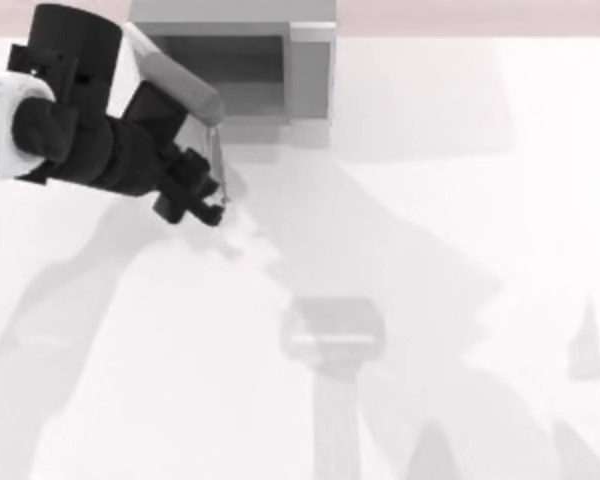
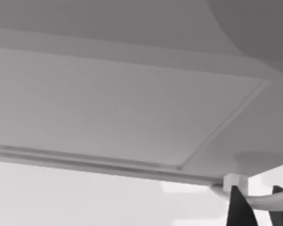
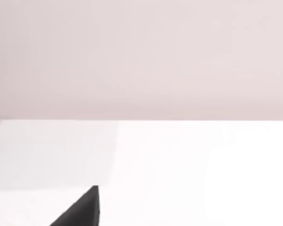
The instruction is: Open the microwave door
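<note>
The dark fingers [image 2: 237, 207] of the left gripper [image 1: 212, 195] are being seen clamped on the pale vertical bar handle [image 1: 218, 165] at the free edge of the microwave door [image 1: 175, 75], the grey-framed flat panel with its large lighter-grey window; in the left wrist view one finger is being shown on each side of the pale bar, with the window filling most of the picture above. The door is being held swung well out from the small boxy grey metallic microwave [image 1: 310, 70], which is standing at the far edge of the table, left of centre, with its dark inner cavity [image 1: 235, 65] being exposed and the plain grey control strip [image 1: 312, 70] being left at its right side. The pulling step is judged to be well along, with the door roughly half open. For the next move, the arc about the hinge is probably being called for, with the grip being kept firm so that the thin bar is not slipped. The right gripper is not being shown in the top view; only a dark tip is being shown in the right wrist view, so its fingers' state cannot be told. The plain white tabletop [image 1: 460, 250] is being crossed by soft grey shadows, and a pale pinkish wall [image 3: 141, 56] is being seen behind it.
</note>
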`<state>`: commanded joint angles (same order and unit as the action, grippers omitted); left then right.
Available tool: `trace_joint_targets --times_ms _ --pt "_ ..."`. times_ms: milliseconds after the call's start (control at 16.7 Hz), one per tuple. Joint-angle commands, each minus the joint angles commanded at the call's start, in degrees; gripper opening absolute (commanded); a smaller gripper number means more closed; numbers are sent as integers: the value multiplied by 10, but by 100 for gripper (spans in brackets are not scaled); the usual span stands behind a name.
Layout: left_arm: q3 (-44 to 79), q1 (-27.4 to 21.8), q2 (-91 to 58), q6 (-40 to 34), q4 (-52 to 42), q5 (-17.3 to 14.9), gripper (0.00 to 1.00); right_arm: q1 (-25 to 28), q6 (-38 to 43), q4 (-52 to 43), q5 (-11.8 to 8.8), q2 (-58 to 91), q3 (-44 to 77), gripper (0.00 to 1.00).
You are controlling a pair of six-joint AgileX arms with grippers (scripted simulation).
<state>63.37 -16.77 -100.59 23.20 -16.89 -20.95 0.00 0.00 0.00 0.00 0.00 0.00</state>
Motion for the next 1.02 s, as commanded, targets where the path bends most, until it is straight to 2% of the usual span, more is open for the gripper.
trace_joint_targets --times_ms 540,1020 --pt "3 26 2 55 -23 -31 0 0 0 0 0 0 0 100" --pt "3 27 2 59 -25 -33 0 0 0 0 0 0 0 100"
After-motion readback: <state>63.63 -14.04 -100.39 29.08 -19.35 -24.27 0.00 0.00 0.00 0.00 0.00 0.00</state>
